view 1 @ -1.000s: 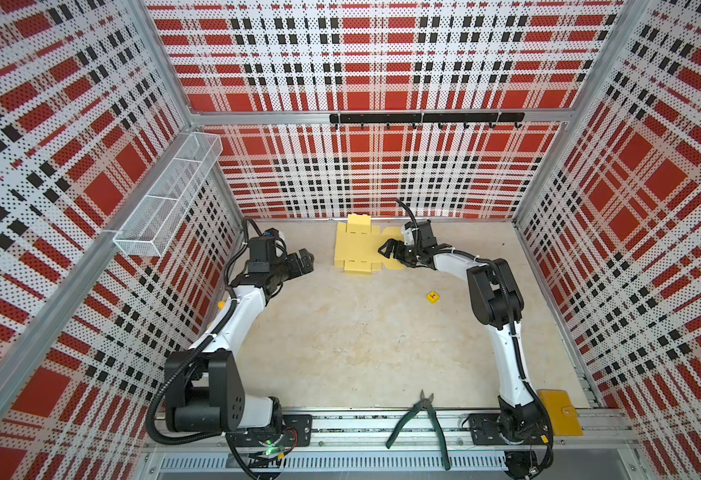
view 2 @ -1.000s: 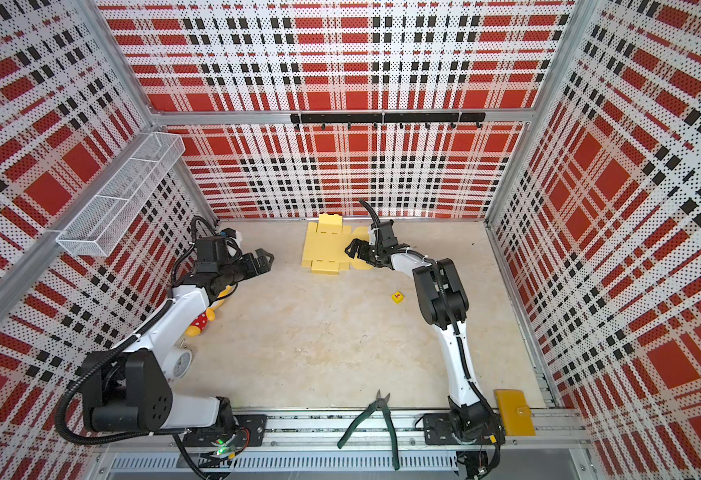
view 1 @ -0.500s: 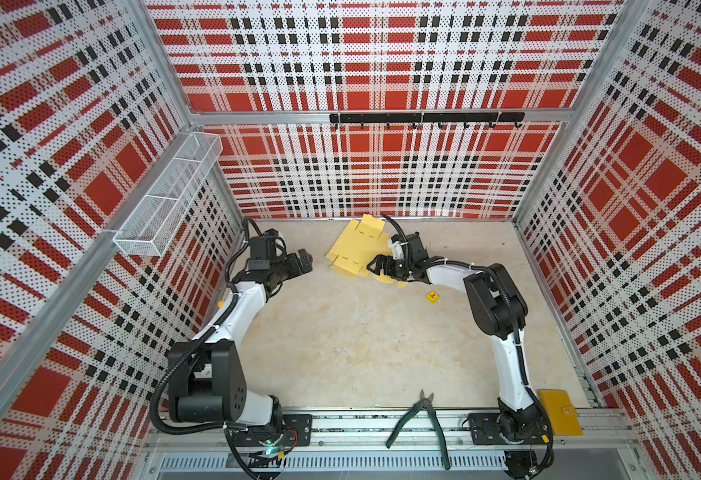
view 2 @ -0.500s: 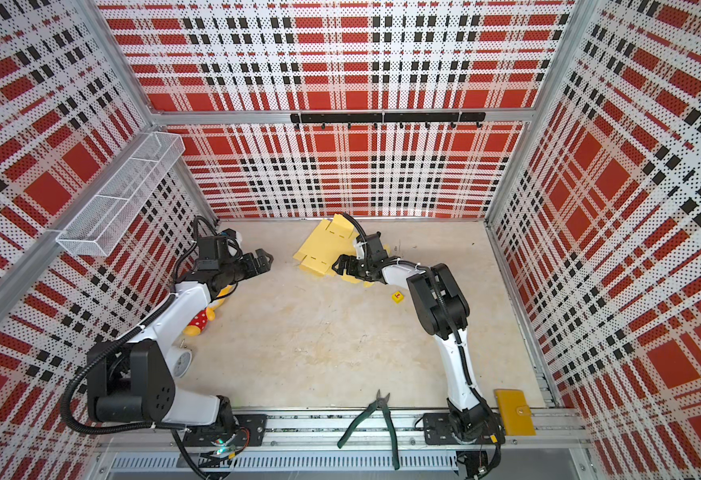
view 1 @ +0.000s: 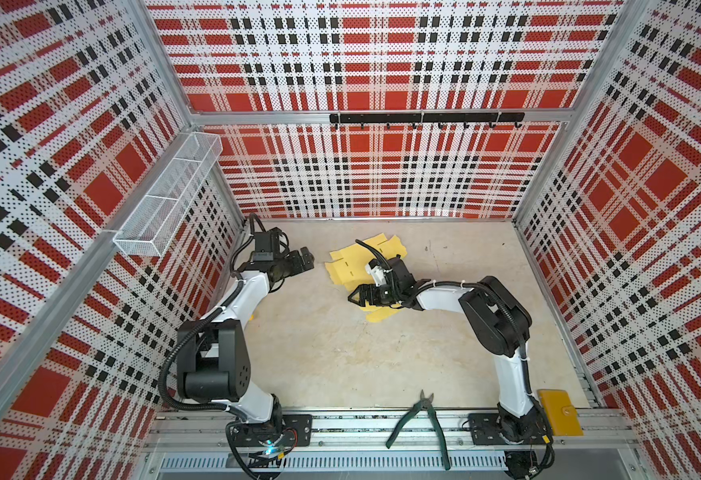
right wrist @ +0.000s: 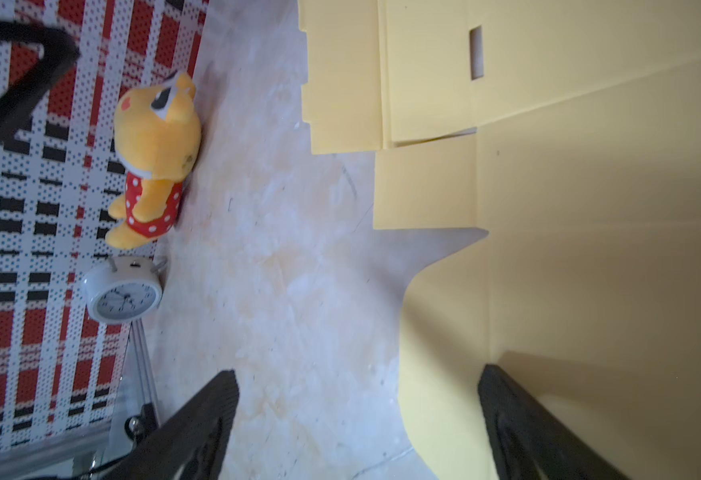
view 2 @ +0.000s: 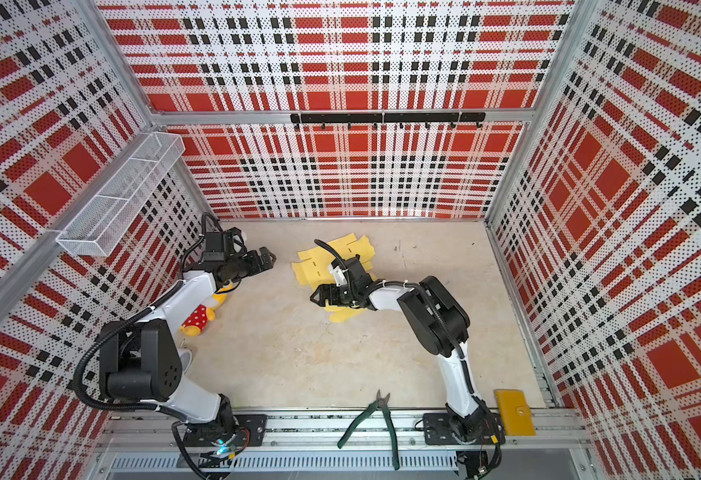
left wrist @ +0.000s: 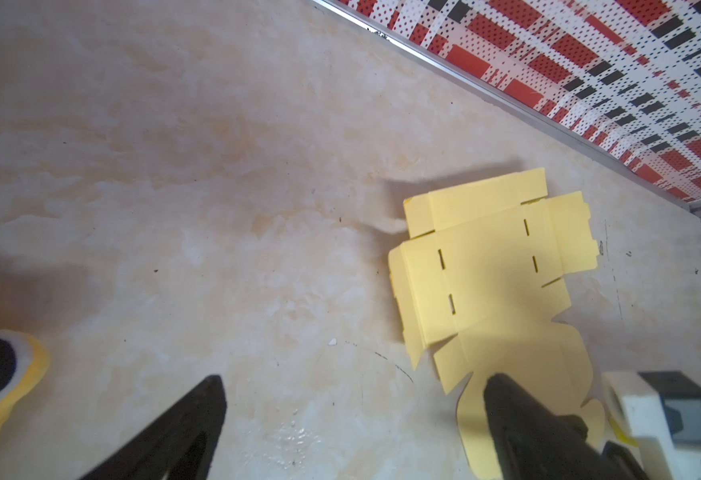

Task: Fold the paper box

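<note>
Table [view 1: 340, 353]: beige, marbled.
Paper box [view 1: 346, 266]: unfolded die-cut sheet lying flat at the back middle, partly under the right arm; the left wrist view shows its slots.
Plush toy [view 2: 197, 322]: by the left arm in a top view; the right wrist view shows its face.
Right gripper [right wrist: 357, 374]: jaws wide, one over cardboard, one over table.
Left gripper [left wrist: 353, 382]: jaws wide, empty.
Clock [right wrist: 122, 295]: numerals too small to read.

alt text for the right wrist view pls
A pale yellow paper box lies mostly flat on a beige table, the open right pincer straddling its edge: one finger over cardboard, one over bare table. A yellow plush toy in red polka dots and a white alarm clock sit by the plaid wall.
</note>
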Robot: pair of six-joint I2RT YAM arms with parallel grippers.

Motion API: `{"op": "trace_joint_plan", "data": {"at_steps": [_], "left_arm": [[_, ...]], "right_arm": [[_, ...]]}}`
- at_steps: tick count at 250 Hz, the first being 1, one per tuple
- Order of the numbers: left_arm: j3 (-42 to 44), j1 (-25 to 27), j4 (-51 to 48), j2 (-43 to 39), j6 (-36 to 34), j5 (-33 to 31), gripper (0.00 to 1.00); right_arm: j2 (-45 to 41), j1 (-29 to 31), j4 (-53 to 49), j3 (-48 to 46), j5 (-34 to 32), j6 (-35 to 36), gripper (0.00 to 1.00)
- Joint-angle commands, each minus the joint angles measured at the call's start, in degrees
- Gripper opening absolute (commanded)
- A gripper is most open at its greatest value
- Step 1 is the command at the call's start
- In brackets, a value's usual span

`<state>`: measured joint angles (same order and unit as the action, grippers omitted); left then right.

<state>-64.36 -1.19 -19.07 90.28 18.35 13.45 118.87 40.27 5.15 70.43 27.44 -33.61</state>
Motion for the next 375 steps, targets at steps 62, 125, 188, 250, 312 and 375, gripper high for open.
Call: {"op": "trace_joint_plan", "data": {"at_steps": [62,125,188,250,312,375], "left_arm": [[-3.8,1.2,-3.1,4.3,-3.6,-1.5,1.00],[-10.4,3.3,-8.0,11.9,-6.0,0.4,1.00],[-17.8,6.7,-14.2,21.1,-10.5,8.2,0.99],[-21.4,7.6,-17.5,27.5,-11.6,11.5,0.98],[-19.4,8.2,-15.9,27.8,-11.0,16.4,0.91],[-21.3,8.5,-17.6,29.2,-10.7,18.7,0.78]], "right_arm": [[-8.6,5.0,-7.0,-14.3,1.3,-1.8,0.92],[-18.3,4.2,-14.3,-14.0,-0.7,2.9,0.94],[-20.0,-0.7,-10.6,-17.4,-2.6,-1.2,0.90],[-17.0,-1.9,-5.6,-20.3,-1.0,-3.7,0.87],[-15.8,-3.0,-5.3,-20.6,-0.5,-3.1,0.86],[-16.3,-4.3,-8.6,-19.6,1.6,0.2,0.86]]}}
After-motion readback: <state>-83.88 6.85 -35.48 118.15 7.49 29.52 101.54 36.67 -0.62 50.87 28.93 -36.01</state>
